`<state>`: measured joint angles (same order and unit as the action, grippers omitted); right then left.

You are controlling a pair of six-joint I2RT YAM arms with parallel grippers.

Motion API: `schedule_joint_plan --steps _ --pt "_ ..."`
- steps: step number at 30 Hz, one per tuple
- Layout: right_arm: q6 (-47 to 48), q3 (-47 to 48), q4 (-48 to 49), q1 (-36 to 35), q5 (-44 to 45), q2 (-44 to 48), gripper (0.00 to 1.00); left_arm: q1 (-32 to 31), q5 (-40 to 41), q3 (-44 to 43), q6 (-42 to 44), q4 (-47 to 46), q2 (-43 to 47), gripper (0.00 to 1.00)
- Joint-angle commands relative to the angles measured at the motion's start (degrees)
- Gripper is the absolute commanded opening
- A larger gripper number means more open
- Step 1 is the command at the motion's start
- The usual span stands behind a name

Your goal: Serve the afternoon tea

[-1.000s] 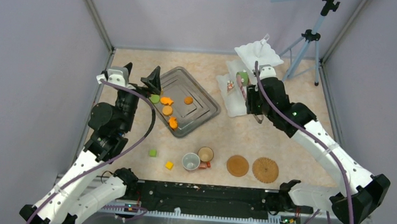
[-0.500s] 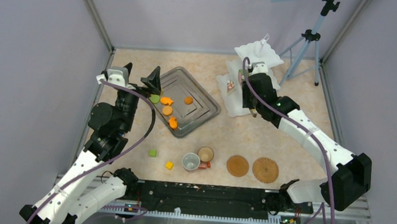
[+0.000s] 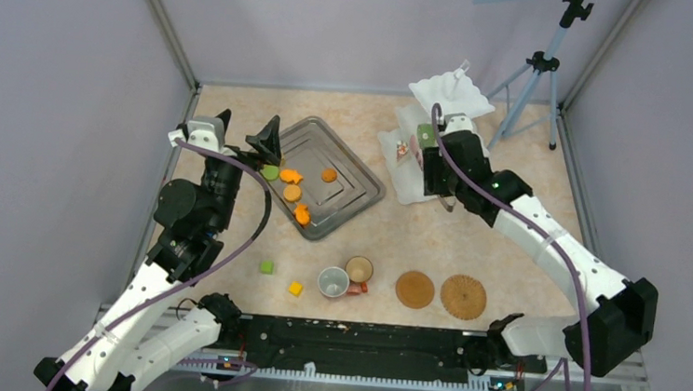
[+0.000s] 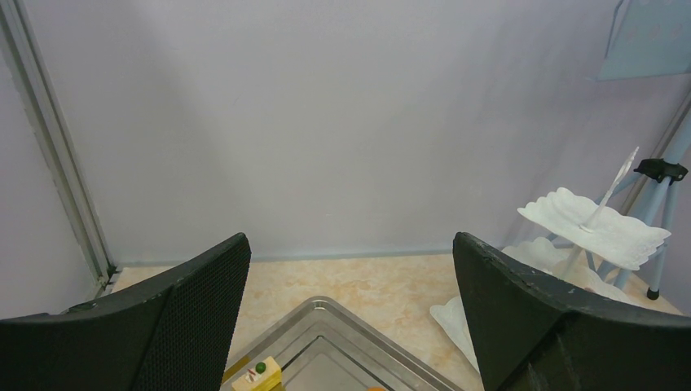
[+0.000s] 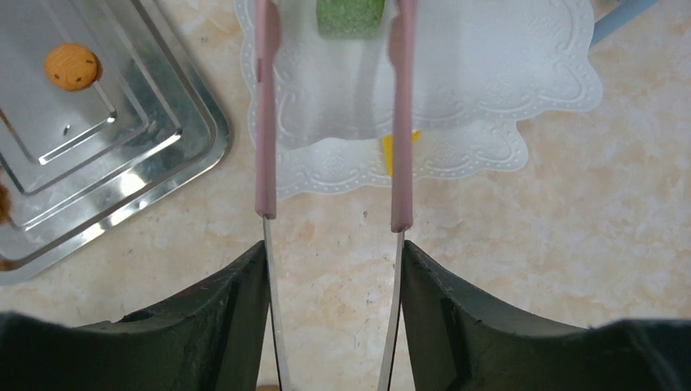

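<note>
My right gripper [image 5: 334,252] holds the pink tongs [image 5: 266,122], whose arms stand spread apart. A green pastry [image 5: 350,16] lies between the tong tips on a tier of the white stand [image 5: 489,73]; it also shows in the top view [image 3: 424,136]. A yellow bit [image 5: 389,151] peeks out from under that tier. My left gripper [image 3: 247,132] is open and empty above the tray's left corner. Orange rounds [image 3: 292,192] and a green round [image 3: 271,172] lie on the tray. A yellow cake wedge [image 4: 257,375] lies on the tray below my left jaws. Two cups [image 3: 333,281] and two woven mats [image 3: 415,290] sit near the front.
The grey steel tray [image 3: 353,182] lies left of the stand [image 3: 451,94]. A green cube [image 3: 266,267] and a yellow cube [image 3: 295,289] lie loose near the cups. A tripod [image 3: 535,70] stands at the back right. Purple walls close in the table.
My right arm sank a little and shifted slightly at the stand, still holding the tongs. The green pastry stays at the stand. The left arm has not moved.
</note>
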<state>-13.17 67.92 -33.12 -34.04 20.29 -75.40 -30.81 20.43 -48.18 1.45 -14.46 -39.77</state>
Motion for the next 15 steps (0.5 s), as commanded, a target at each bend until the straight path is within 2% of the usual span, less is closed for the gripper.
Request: schedule_joint_plan --steps 1,6,9,13,15 --pt "-1.53 4.31 -6.64 0.47 -2.99 5.94 0.57 0.11 -0.82 -0.39 -0.65 -1.05 0.52 0.99" --pt "-1.81 5.46 -15.06 0.47 -8.23 13.53 0.57 0.10 -0.81 -0.38 -0.88 -0.98 0.50 0.99" --pt "-0.61 5.71 -17.05 0.38 -17.17 17.21 0.57 0.12 -1.11 -0.53 -1.12 -0.84 0.96 0.99" --pt "-2.65 2.36 -9.19 -1.45 -28.57 18.60 0.57 0.13 -1.06 -0.59 -1.24 -0.83 1.56 0.99" --pt "-4.58 0.32 -2.76 -5.04 -29.44 15.84 0.57 0.07 -0.61 -0.51 -1.17 -0.88 1.81 0.99"
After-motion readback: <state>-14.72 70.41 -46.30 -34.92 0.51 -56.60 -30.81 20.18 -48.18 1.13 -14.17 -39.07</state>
